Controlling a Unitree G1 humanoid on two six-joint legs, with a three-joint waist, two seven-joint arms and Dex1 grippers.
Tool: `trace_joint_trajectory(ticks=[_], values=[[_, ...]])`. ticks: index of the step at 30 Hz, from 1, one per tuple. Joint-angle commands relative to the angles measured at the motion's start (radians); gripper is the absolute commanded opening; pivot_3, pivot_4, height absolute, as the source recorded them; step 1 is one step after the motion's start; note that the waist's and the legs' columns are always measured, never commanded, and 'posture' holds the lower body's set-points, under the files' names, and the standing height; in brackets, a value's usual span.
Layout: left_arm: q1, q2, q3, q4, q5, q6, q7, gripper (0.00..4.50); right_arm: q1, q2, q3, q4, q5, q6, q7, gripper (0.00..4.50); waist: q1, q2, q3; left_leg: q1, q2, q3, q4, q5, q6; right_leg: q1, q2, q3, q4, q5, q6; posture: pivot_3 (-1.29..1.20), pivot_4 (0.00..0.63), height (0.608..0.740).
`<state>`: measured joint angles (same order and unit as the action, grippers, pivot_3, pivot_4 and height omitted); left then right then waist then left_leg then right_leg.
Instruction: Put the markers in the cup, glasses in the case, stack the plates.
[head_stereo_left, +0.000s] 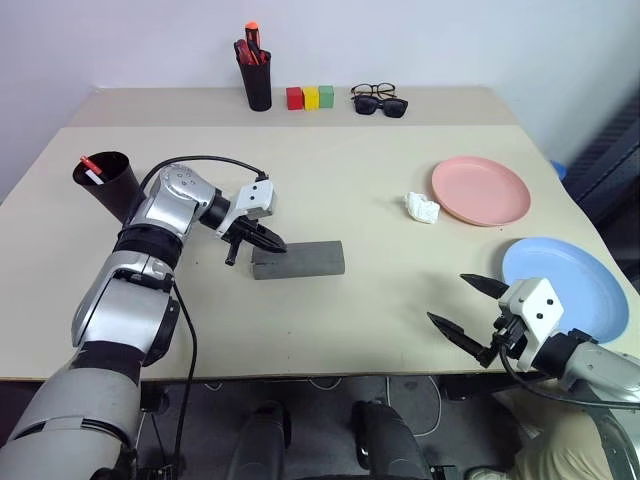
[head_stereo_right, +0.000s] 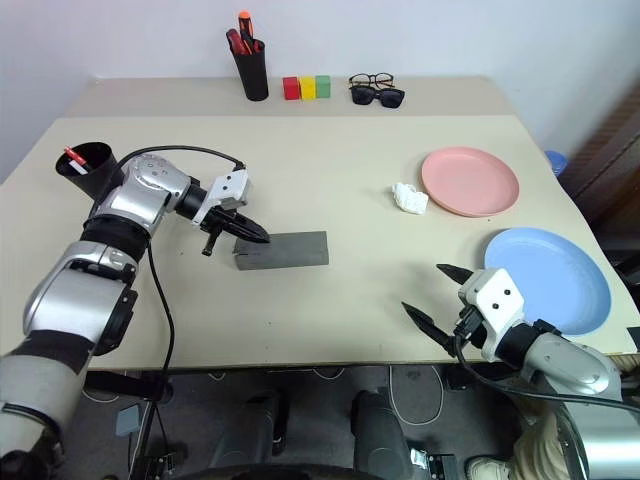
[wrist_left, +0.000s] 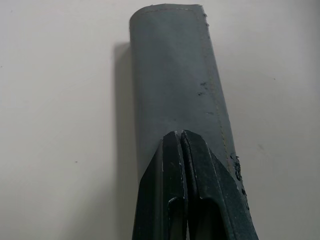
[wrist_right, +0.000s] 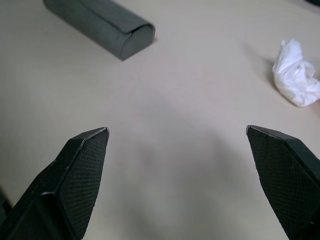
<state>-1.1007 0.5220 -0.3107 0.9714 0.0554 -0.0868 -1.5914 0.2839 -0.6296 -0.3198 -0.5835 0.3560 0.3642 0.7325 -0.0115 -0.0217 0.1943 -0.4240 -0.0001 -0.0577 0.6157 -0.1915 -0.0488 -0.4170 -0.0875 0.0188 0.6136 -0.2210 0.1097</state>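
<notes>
Grey rectangular hard case (head_stereo_left: 299, 259) lid down mid-bench (head_stereo_left: 350, 190), left end effector (head_stereo_left: 270, 241) pressed together, tips at its left end. Right end effector (head_stereo_left: 468, 308) spread wide, empty, near front edge beside light blue round plate (head_stereo_left: 575, 280); salmon pink plate (head_stereo_left: 480, 190) apart behind. Black tapered cup (head_stereo_left: 108, 183) far left with red-capped marker (head_stereo_left: 89, 161) inside.

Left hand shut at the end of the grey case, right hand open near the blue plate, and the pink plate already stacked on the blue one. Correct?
Not stacked. In the left eye view the pink plate lies apart from the blue plate. The rest holds: left hand shut at the case, right hand open.
</notes>
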Motion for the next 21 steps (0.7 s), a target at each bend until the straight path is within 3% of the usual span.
trace_joint_trajectory(ticks=[1, 4, 6, 10, 13, 20, 21], values=[[0.068, 0.005, 0.011, -0.094, -0.02, 0.032, -0.018, 0.04, -0.02, 0.033, -0.021, -0.007, 0.005, 0.016, -0.074, 4.5, 0.0, 0.0, 0.0, 0.001, 0.0, 0.0, 0.0, 0.0, 0.0, 0.001, 0.0, 0.0, 0.0, 0.0, 0.0, 0.0, 0.15, 0.74], [0.078, 0.007, 0.103, -0.231, -0.144, 0.135, -0.019, 0.04, -0.02, 0.053, -0.057, -0.015, 0.02, 0.038, -0.122, 4.5, 0.001, 0.0, 0.0, 0.001, 0.0, 0.0, 0.0, 0.0, 0.0, 0.002, 0.0, 0.0, 0.0, 0.0, 0.0, 0.0, 0.15, 0.74], [0.118, 0.01, 0.147, -0.438, -0.239, 0.261, -0.01, 0.04, -0.01, 0.047, -0.085, -0.01, 0.019, 0.078, -0.151, 4.5, 0.001, -0.001, 0.0, 0.0, 0.0, -0.001, 0.001, 0.0, 0.0, 0.001, 0.0, 0.0, 0.0, 0.0, 0.0, 0.0, 0.15, 0.74], [0.192, -0.024, 0.131, -0.69, -0.281, 0.397, 0.07, 0.04, -0.01, 0.047, -0.117, 0.051, 0.011, 0.132, -0.194, 4.5, 0.005, 0.0, 0.0, -0.002, 0.0, -0.001, 0.001, 0.0, 0.0, 0.0, 0.0, 0.0, 0.0, 0.0, 0.0, 0.0, 0.15, 0.74], [0.213, -0.044, 0.068, -0.752, -0.287, 0.458, 0.05, 0.85, -0.025, 0.047, -0.11, 0.128, -0.015, 0.107, -0.206, 4.5, 0.001, 0.0, 0.0, 0.002, 0.0, -0.001, 0.001, 0.0, 0.0, 0.003, 0.0, 0.0, 0.0, 0.0, 0.0, 0.0, 0.15, 0.74], [0.22, -0.068, 0.0, -0.762, -0.276, 0.468, 0.065, 4.29, -0.063, 0.036, -0.084, 0.216, -0.041, 0.114, -0.22, 4.5, -0.005, 0.001, 0.0, 0.004, 0.0, -0.001, 0.001, 0.0, 0.001, 0.004, 0.0, 0.0, 0.001, 0.0, 0.0, 0.0, 0.15, 0.74], [0.221, -0.072, -0.002, -0.768, -0.277, 0.466, 0.069, 4.45, -0.072, 0.034, -0.077, 0.227, -0.048, 0.115, -0.223, 4.5, -0.003, 0.001, 0.0, 0.004, 0.0, -0.001, 0.001, 0.0, 0.001, 0.004, 0.0, 0.0, 0.001, 0.0, 0.0, 0.0, 0.15, 0.74]])
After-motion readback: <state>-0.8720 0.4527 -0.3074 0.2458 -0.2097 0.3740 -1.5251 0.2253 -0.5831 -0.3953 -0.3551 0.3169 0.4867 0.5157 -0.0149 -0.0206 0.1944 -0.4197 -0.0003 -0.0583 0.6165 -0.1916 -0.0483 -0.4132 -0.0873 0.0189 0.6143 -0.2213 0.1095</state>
